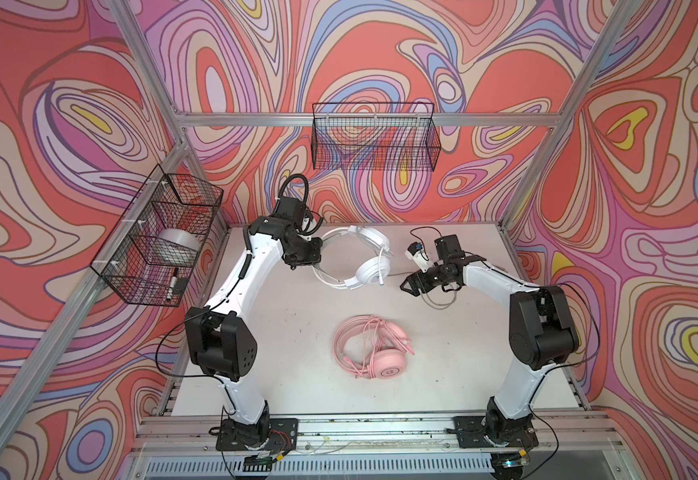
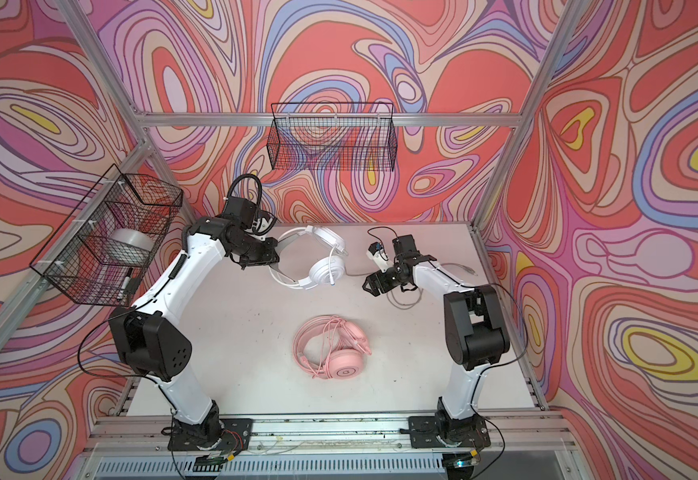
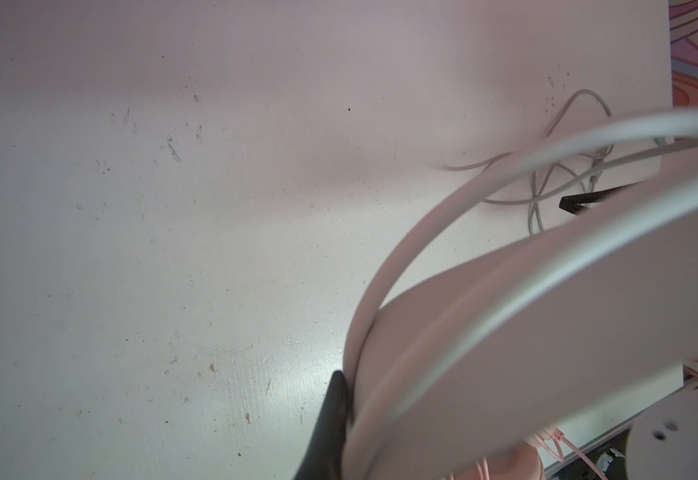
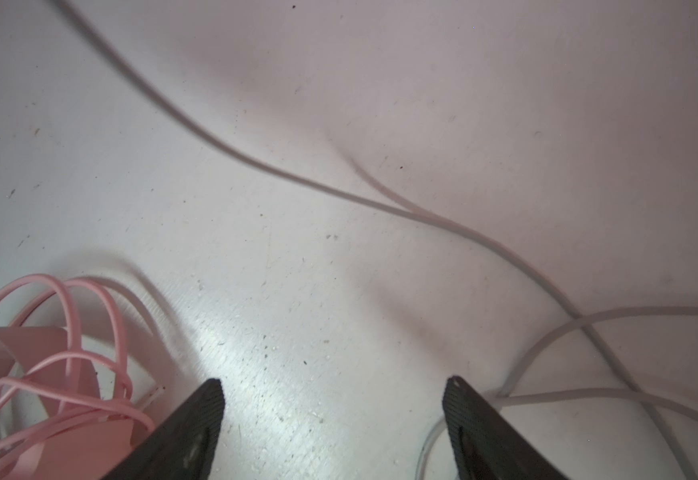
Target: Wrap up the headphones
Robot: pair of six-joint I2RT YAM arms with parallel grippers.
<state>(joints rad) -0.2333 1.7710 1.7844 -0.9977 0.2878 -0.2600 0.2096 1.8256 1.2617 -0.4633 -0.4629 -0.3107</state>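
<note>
My left gripper (image 1: 317, 254) (image 2: 274, 254) is shut on the headband (image 3: 547, 311) of the white headphones (image 1: 374, 270) (image 2: 327, 269), which it holds at the back of the table. In the left wrist view only one black finger (image 3: 332, 411) shows, pressed against the band. The grey-white cable (image 1: 434, 305) (image 4: 297, 178) trails loose on the table to the right, passing under my right gripper (image 1: 407, 286) (image 2: 370, 286) (image 4: 334, 386). That gripper is open with nothing between its fingers. The pink headphones (image 1: 380, 353) (image 2: 341, 353) (image 4: 6, 353) lie mid-table with their pink cable (image 4: 110, 316) looped around them.
A wire basket (image 1: 160, 232) on the left wall holds a tape roll (image 1: 179, 247) and a marker. Another wire basket (image 1: 374, 137) hangs on the back wall. Aluminium frame posts border the white table (image 1: 289, 332).
</note>
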